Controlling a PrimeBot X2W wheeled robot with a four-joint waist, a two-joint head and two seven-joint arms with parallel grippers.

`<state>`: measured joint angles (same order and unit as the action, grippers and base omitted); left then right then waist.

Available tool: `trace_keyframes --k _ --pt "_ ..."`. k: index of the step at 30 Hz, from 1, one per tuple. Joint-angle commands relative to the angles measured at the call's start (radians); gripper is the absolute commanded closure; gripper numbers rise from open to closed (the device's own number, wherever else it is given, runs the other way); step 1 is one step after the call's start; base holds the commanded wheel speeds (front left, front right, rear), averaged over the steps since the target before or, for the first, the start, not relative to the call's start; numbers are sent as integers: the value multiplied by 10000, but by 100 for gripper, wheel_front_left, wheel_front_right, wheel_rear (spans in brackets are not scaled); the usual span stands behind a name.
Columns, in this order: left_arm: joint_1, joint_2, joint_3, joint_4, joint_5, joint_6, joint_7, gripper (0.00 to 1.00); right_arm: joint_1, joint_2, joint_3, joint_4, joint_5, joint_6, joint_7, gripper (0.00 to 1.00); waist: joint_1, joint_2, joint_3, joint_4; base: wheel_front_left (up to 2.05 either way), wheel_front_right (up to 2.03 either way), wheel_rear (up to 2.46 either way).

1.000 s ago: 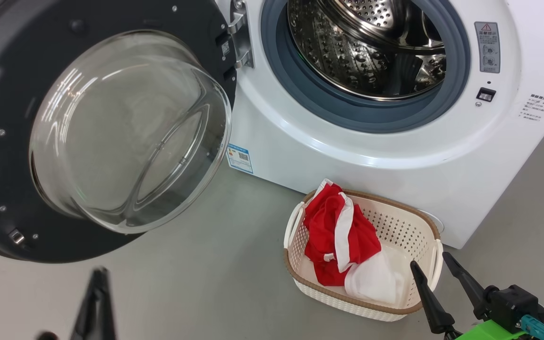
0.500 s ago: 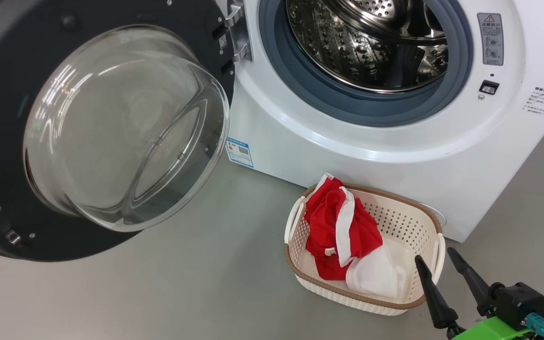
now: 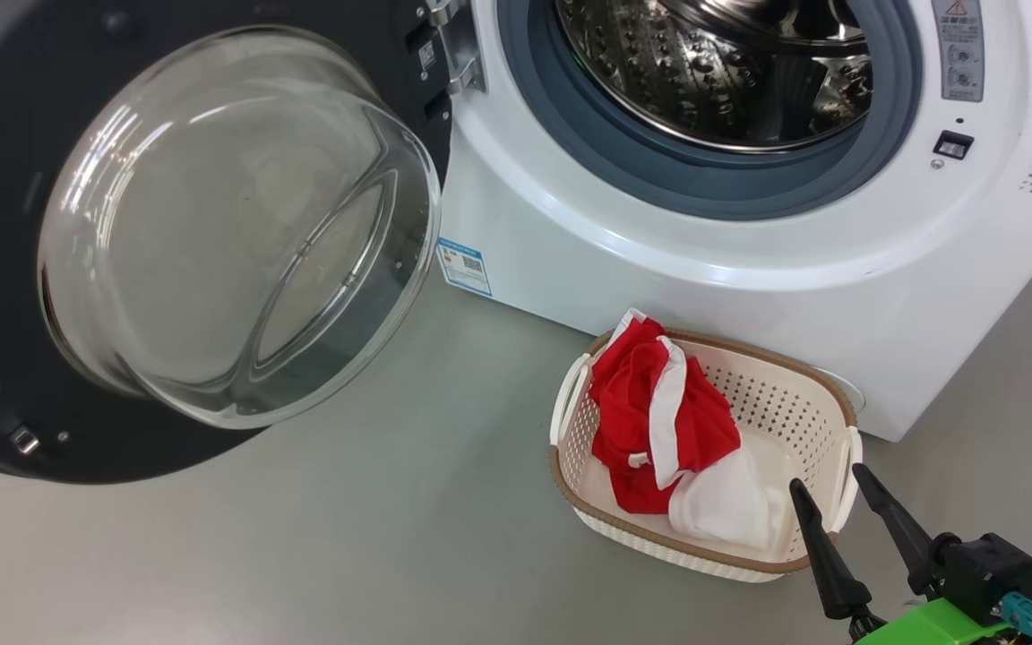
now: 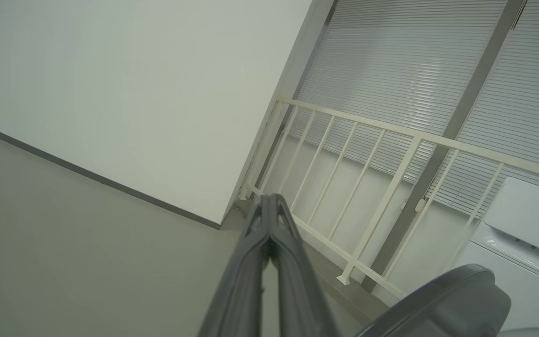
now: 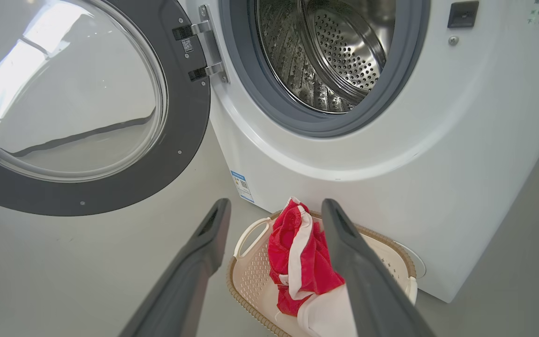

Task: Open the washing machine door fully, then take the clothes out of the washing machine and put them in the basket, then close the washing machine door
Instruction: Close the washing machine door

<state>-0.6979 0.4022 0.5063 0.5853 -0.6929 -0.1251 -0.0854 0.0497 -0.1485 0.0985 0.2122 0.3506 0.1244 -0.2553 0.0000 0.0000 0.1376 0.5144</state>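
Door (image 3: 238, 233) — swung wide on the left of the washer (image 3: 659, 269), hinge (image 3: 458, 54) on its right side, glass bowl bulging toward the head camera, free edge running off past that view's left border. Looks like the one job left, judging by the rest: clothes (image 3: 659, 412) heaped in the basket (image 3: 776, 408) on the floor (image 3: 391, 537) just in front of the washer, drum (image 3: 731, 72) bare as far as can be seen.

Left gripper (image 4: 269, 199): fingers pressed together on nothing, pointing at a wall (image 4: 134, 93) and a railing (image 4: 367, 140). Catches the door's dark rim low at the right of its wrist view, so sits near the door but aims past it, not at it.

Right gripper (image 3: 826, 476): fingers spread wide, empty, over the basket's near right corner, with the door well apart across the floor to its left.

Probably a matter for the left arm, being the nearer one. Closing means an arc about the upright hinge, sweeping rightward to the opening — best pushed at the rim far from the hinge. Calls first for turning those closed fingers round toward the rim. Worth keeping the basket and the right arm out of the door's sweep.
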Motion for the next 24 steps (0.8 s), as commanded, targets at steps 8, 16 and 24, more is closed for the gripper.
trace_keyframes --k 8,16,24 --pt "-1146 1498 -536 1888 -1872 -54 3236 100 -303 -81 236 -232 -105 63 -65 0 0 0 176 111 0 0 0" --pt "-1307 1650 -1113 2476 -3296 -55 5629 100 -273 -76 312 -275 -118 63 -65 0 0 0 289 74 0 0 0" --pt "-1030 1743 -1438 2326 -4156 -55 6822 100 -306 -97 305 -310 -130 63 -65 0 0 0 471 -171 0 0 0"
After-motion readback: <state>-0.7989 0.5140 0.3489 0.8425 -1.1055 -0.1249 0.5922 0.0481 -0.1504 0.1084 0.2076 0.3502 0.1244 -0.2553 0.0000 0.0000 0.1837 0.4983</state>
